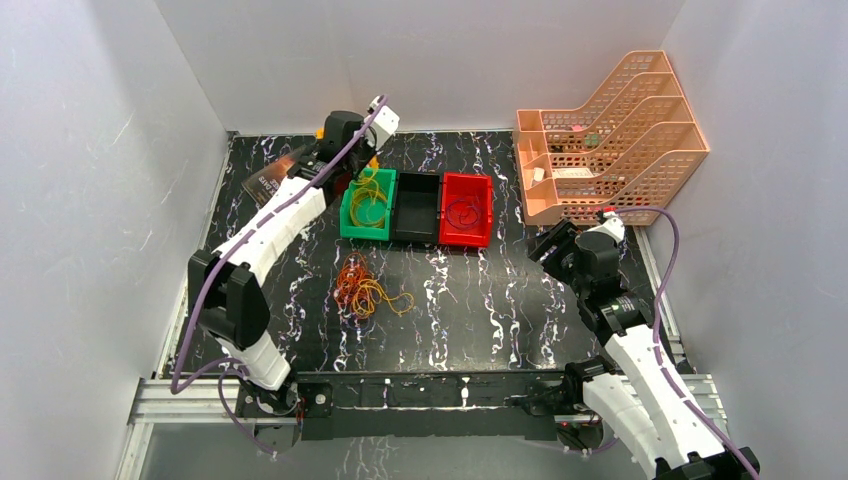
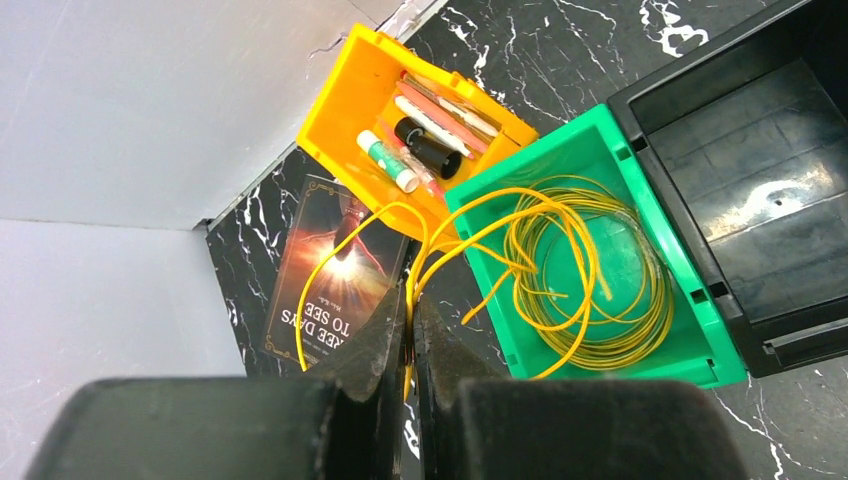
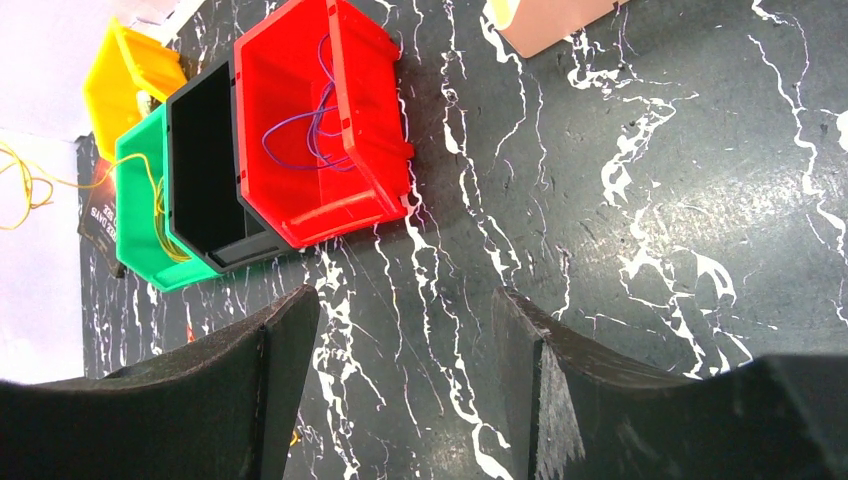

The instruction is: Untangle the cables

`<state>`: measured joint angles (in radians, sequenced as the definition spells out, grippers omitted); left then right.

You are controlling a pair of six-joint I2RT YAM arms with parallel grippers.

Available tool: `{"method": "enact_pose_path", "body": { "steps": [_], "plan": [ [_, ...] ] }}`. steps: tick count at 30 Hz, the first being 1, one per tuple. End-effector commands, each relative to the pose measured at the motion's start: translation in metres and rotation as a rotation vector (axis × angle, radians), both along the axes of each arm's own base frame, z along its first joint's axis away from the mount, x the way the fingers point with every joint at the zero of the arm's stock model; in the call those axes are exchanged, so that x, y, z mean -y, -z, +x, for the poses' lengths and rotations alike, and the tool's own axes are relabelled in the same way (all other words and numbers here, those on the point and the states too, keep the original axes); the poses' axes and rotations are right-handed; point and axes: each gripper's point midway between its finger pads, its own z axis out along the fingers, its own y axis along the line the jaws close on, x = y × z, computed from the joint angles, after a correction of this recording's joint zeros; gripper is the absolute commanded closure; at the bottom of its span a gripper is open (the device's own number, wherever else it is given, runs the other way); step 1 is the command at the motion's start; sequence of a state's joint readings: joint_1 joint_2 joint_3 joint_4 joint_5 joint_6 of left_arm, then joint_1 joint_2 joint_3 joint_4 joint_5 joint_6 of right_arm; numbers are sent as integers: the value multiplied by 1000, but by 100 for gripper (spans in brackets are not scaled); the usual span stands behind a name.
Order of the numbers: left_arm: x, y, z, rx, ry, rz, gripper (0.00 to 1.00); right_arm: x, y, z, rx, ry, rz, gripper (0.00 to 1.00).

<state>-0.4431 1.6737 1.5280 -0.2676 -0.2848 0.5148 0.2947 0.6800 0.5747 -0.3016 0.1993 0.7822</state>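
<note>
Left gripper [image 2: 410, 290] pinches the yellow cable [image 2: 600, 352] above the green bin [image 2: 530, 150], far-left corner; right gripper [image 3: 405, 330] spread wide, empty.

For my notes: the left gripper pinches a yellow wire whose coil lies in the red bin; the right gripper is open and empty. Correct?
One thing is wrong: the coil of the yellow wire lies in the green bin, as the left wrist view shows. The rest is right.

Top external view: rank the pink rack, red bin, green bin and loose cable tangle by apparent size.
1. pink rack.
2. red bin and green bin, alike.
The cable tangle spreads roughly as wide as a bin; too close to rank.
</note>
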Motion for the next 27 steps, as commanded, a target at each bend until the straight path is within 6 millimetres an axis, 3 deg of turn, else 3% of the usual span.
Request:
{"method": "enact_pose_path", "body": {
  "steps": [1, 5, 23, 27],
  "plan": [
    [-12, -23, -5, 63, -20, -4, 100, -2, -14, 6, 61, -6, 15, 28],
    [-15, -7, -2, 40, -28, 4, 100, -1, -14, 6, 63, -4, 12, 28],
    [29, 84, -1, -218, 19, -181, 100, -1, -11, 5, 57, -5, 7, 28],
    [29, 92, 1, -253, -35, -252, 100, 1, -10, 4, 54, 1, 0, 28]
  ]
}}
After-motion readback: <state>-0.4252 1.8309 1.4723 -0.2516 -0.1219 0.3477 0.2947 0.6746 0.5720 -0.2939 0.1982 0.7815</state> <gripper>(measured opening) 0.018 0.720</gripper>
